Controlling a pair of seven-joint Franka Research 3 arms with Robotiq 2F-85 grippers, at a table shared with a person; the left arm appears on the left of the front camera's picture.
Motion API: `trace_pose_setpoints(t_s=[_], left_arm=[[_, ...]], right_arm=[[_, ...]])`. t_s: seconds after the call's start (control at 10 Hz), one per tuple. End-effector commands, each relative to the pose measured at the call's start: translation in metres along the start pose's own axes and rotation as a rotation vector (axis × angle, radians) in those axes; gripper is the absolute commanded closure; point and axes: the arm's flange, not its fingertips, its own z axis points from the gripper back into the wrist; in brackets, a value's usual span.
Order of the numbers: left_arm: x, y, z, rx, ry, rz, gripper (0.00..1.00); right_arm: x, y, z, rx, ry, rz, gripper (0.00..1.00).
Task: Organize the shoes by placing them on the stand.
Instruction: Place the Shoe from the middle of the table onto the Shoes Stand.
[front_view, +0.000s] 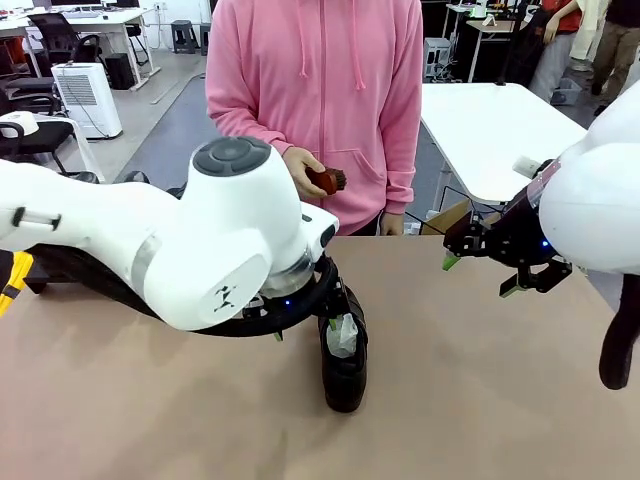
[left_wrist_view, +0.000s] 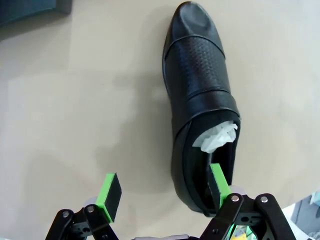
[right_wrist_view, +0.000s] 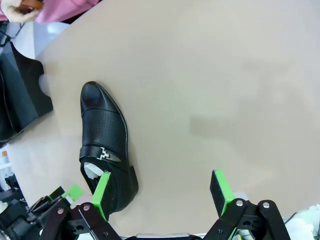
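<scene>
One black glossy shoe (front_view: 343, 368) lies on the tan table, white paper stuffed in its opening. My left gripper (front_view: 334, 320) is down at its heel end and open. In the left wrist view the shoe (left_wrist_view: 200, 95) points away; one green pad (left_wrist_view: 218, 182) is above the heel opening, and the other pad (left_wrist_view: 111, 192) is over bare table beside it. My right gripper (front_view: 490, 265) hangs open above the table's right side with nothing in it. Its wrist view shows the same shoe (right_wrist_view: 106, 142) to the left of my open right gripper (right_wrist_view: 161, 189). The stand (right_wrist_view: 22, 92) is a black platform at that view's left edge.
A person in a pink hoodie stands at the far side, one hand holding a small reddish-brown brush (front_view: 326, 180). My left arm's bulky white body (front_view: 200, 250) covers the table's left half. Bare tabletop (front_view: 480, 400) lies to the right of the shoe.
</scene>
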Motion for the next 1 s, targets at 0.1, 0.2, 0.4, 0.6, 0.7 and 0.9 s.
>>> trace_pose_setpoints(t_s=[0.1,0.2,0.4,0.6,0.7,0.9], left_arm=[[-0.002,-0.022,-0.031,0.045,0.007,-0.033,0.10],[-0.004,-0.024,-0.043,0.078,0.019,-0.052,0.10],[-0.006,-0.025,-0.060,0.083,0.025,-0.069,0.10],[-0.006,-0.028,-0.065,0.072,0.044,-0.105,0.29],[-0.006,-0.028,-0.065,0.072,0.043,-0.108,0.48],[-0.006,-0.028,-0.066,0.075,0.038,-0.115,0.85]], right_arm=[[0.003,-0.001,0.002,0.015,0.006,0.011,0.00],[0.003,-0.001,0.002,0.015,0.006,0.011,0.00],[0.003,-0.001,0.002,0.015,0.006,0.011,0.00],[0.003,-0.001,0.002,0.015,0.006,0.011,0.00],[0.003,-0.001,0.002,0.015,0.006,0.011,0.00],[0.003,-0.001,0.002,0.015,0.006,0.011,0.00]])
